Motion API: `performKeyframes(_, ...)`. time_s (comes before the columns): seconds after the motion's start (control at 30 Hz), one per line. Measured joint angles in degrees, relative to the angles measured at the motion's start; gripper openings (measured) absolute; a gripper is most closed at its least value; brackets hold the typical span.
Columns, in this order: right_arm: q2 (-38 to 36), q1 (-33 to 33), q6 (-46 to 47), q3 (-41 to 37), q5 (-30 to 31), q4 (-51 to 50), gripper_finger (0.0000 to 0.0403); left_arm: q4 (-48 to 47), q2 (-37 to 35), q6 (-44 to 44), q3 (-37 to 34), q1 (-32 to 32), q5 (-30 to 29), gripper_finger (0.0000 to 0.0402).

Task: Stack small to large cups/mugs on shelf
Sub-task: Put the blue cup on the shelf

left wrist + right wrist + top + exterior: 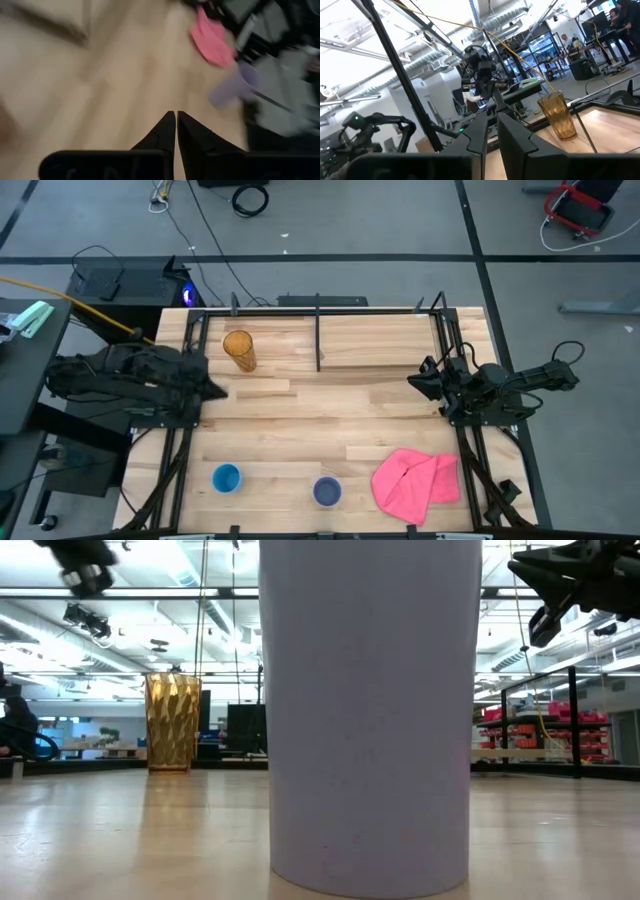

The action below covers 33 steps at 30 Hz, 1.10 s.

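From above, the amber tumbler [239, 349] stands left of the shelf [380, 340]; blue cup [227, 478] and lavender cup [327, 492] wait on the worktop [300, 430]. Left gripper [176, 125] is nearly closed and empty, right gripper [492, 131] narrow and empty. Nesting could topple the tumbler.

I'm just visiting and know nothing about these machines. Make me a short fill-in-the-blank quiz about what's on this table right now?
1. The tall amber tumbler stands left of the pale wooden ____ at the table's far side.
2. The pink cloth lies beside the ____ cup, on the right arm's side of the table.
3. The bright blue cup stands near the table's front edge, on the ____ arm's side.
4. The number of cups stacked inside another is ____.

Missing words: shelf; lavender-blue; left; zero
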Motion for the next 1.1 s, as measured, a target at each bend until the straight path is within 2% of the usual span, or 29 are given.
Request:
performKeyframes(0.13, 0.0, 0.0, 2.0, 0.0, 0.0, -0.3, 0.0050, -4.1, 2.2, -9.2, -0.8, -0.7, 8.2, 0.0031)
performKeyframes(0.3, 0.2, 0.0, 4.5, 0.0, 0.0, -1.9, 0.0050, -15.0, 6.3, -18.6, -0.9, -5.4, 9.1, 0.0026)
performKeyframes(0.4, 0.2, 0.0, 4.6, 0.0, 0.0, -2.8, 0.0050, -16.2, 8.8, -22.5, -0.9, -9.2, 9.0, 0.0021)
performKeyframes(0.63, 0.2, 0.0, 4.6, 0.0, 0.0, -3.6, 0.0050, -12.2, 14.9, -33.3, -0.9, -20.4, 8.2, 0.0024)
performKeyframes(0.87, 0.2, 0.0, 4.4, 0.0, 0.0, -3.6, 0.0050, -10.5, 20.9, -45.5, -0.9, -32.9, 4.2, 0.0023)
performKeyframes(1.1, 0.2, 0.0, 5.5, 0.0, 0.0, -4.0, 0.0050, 6.5, 25.7, -51.8, -0.9, -43.2, -4.0, 0.0013)
